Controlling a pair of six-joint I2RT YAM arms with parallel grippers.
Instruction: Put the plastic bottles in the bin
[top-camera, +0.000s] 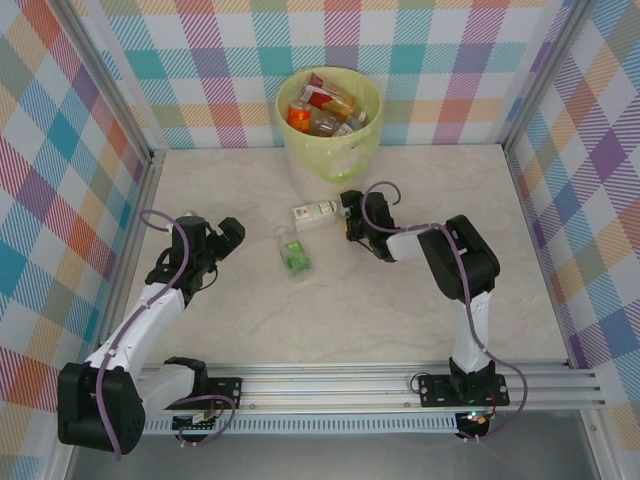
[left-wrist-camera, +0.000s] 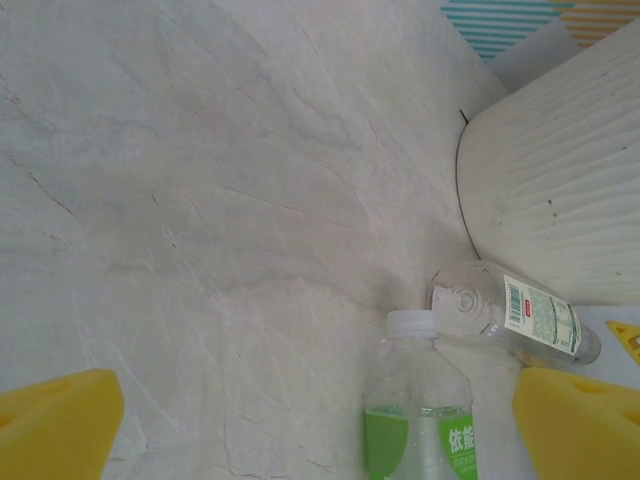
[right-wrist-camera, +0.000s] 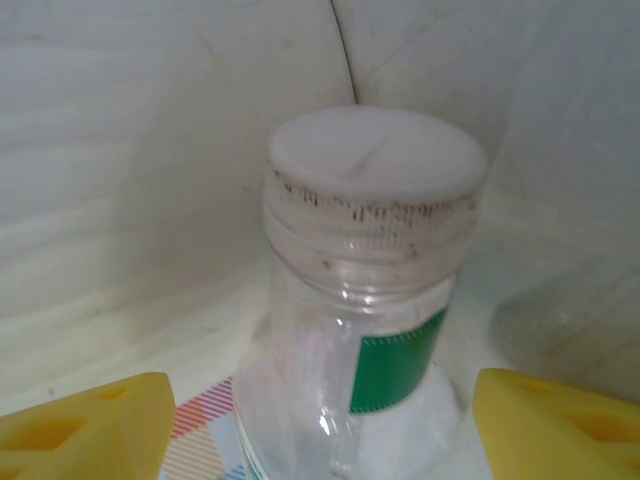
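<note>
Right gripper (right-wrist-camera: 320, 400) stands open astride a lying bottle (right-wrist-camera: 350, 330) by the bin (top-camera: 335, 160), not clamped. Likely light, thin-walled, slick: grip its stiff neck. Left gripper (left-wrist-camera: 320, 420) gapes wide near a green bottle (left-wrist-camera: 420, 420).

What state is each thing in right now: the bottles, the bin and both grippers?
bin: upright, bag-lined, holding several binned bottles.
white-label bottle: capped, lying on the table, not yet pinched.
green-label bottle: capped, lying on the table, untouched.
left gripper: open, holding nothing.
right gripper: open, straddling the white-label bottle.
</note>
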